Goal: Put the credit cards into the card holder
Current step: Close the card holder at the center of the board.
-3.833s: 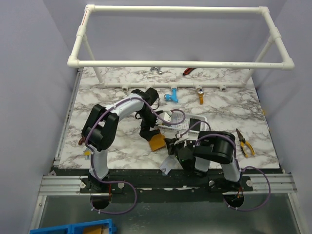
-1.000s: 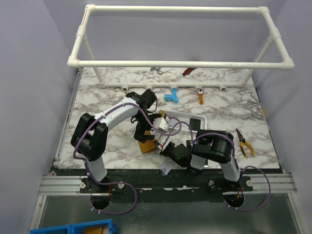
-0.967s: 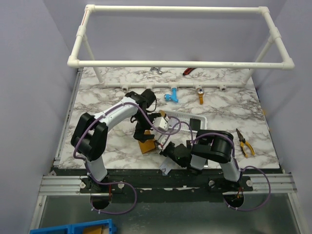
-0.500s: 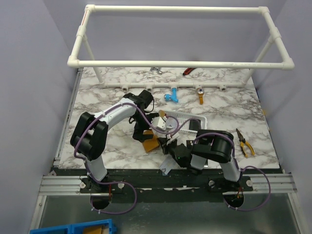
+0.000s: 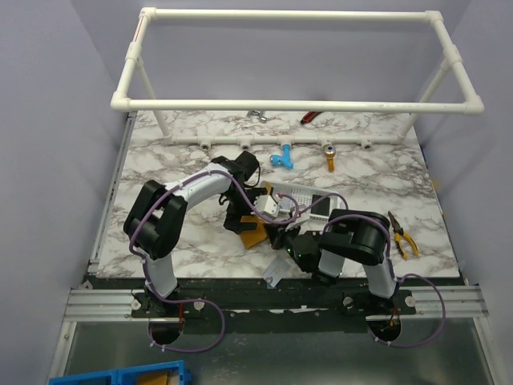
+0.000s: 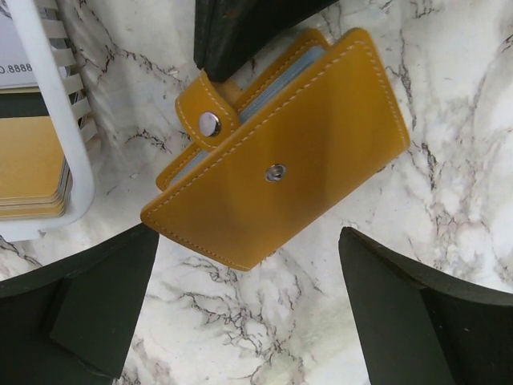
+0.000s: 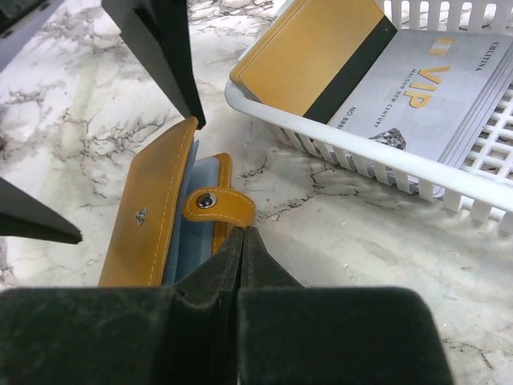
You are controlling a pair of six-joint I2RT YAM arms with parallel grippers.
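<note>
Right now I see the card holder [image 6: 280, 160] lying folded on the marble surface [image 6: 449, 184], its snap tab undone, just beside the white basket [image 7: 361, 146]. My left fingers [image 6: 401, 313] are spread wide, one on either side of it. My right fingers [image 7: 224, 273] are pressed together, tips against the holder's open edge just under the tab. A gold card [image 7: 313, 48] and a silvery VIP card [image 7: 433, 88] lie in the basket.

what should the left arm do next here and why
Probably lower the open left gripper and close it across the orange-brown leather snap wallet: it lies unsnapped, slightly ajar, beneath that gripper, the shut right gripper sits at its strap edge, and the gold and silvery cards lie in the white mesh basket.
</note>
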